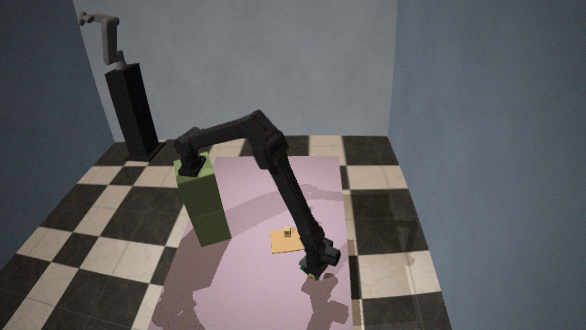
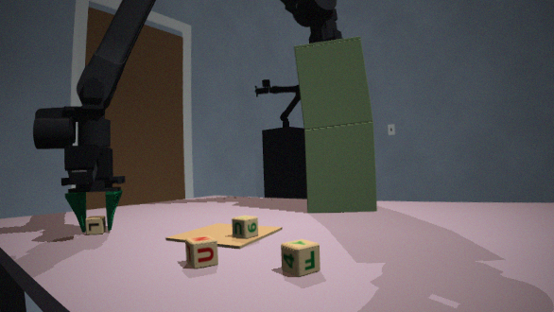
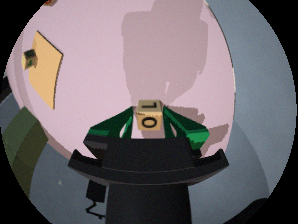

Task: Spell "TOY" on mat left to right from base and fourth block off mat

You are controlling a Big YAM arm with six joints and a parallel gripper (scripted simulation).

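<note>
My pincer (image 1: 310, 274) (image 2: 97, 230) (image 3: 148, 110) is about half open, with green fingers on both sides of the O block (image 1: 312, 276) (image 2: 95, 226) (image 3: 149, 121). I don't have it gripped. It sits on the table, well apart from the mat (image 1: 285, 246) (image 2: 203, 234) (image 3: 47, 75).

In the outside view the block looks closer to one finger. If I squeeze like that, that finger may push it first and make it slide or twist. Then its O could end up crooked (an O on its side is sneaky). If I grip too high or too softly, it could slip out when I lift.

One block (image 1: 287, 232) (image 2: 245, 228) (image 3: 30, 59) is already on the mat, so swinging in low could bump it, or drag the mat. The red U block (image 1: 319, 223) (image 2: 203, 253) (image 3: 49, 2) and the green F block (image 1: 310, 207) (image 2: 300, 259) are off the mat, and I could knock those too.
</note>
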